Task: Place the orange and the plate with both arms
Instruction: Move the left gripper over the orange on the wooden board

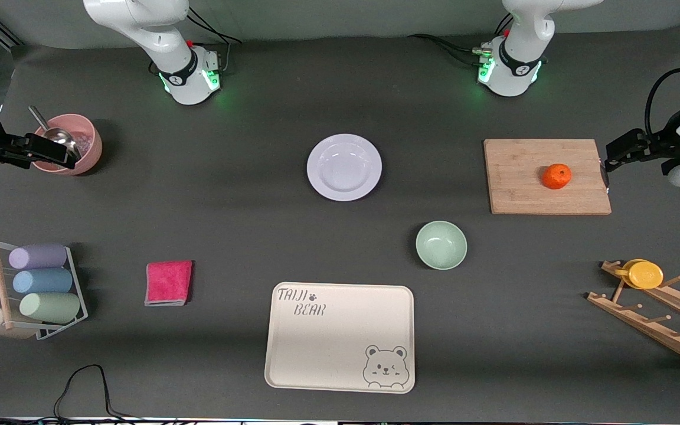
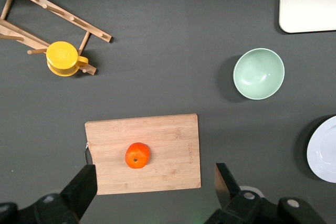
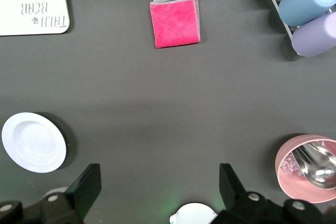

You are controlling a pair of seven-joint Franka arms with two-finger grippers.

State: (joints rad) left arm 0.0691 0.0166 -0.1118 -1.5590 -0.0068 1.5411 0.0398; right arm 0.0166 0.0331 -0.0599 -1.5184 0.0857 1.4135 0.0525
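Two grippers hung spread wide and empty. The left gripper (image 2: 155, 190) hovered above the edge of the cutting board (image 1: 546, 176), where the orange (image 1: 556, 176) sat far below its fingers. The right gripper (image 3: 160, 190) waited high over bare table, between the pink cup (image 3: 307, 167) and the plate (image 1: 344, 167), which lay mid-table.

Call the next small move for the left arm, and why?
Probably bring the left tool down around the orange. Its fingers stand wide open and empty, the orange sits untouched on the cutting board, and the plate lies bare mid-table. The right tool waits open.
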